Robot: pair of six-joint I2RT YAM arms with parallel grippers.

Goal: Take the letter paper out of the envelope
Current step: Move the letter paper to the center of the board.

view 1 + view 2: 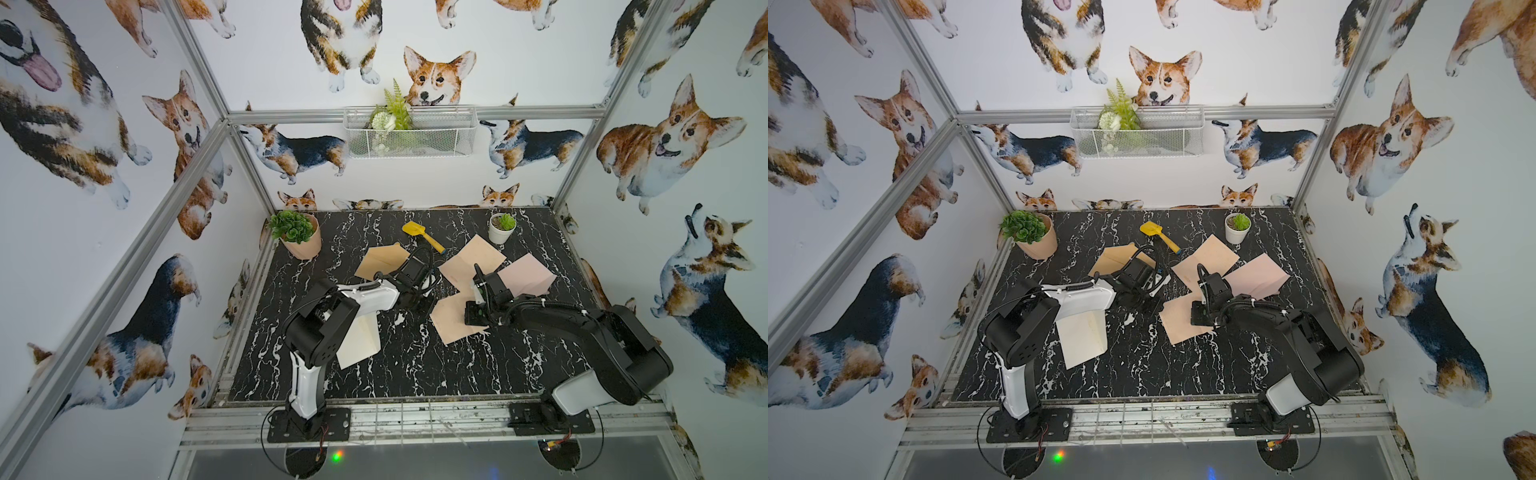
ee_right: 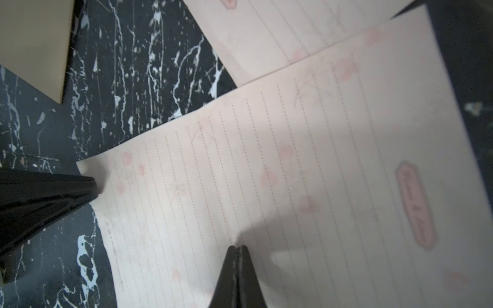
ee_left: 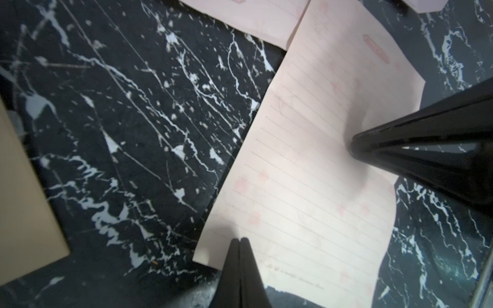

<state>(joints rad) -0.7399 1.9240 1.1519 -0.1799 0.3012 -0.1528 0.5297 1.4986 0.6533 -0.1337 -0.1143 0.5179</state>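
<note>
Both arms reach to mid-frame in both top views, wrists bent down. The left gripper, jaws together, touches a corner of the pink lined letter paper at centre. The right gripper, also closed, rests its tip on the same sheet. The cream envelope lies flat to the lower left, contents unseen. A wire basket at upper centre holds greenery.

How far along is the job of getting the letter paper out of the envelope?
Looks done: the lined pink letter sheet lies open on the marble table, apart from the tan envelope. In hand: the shut left gripper and right gripper rest their tips on it. Left: holding still.
</note>
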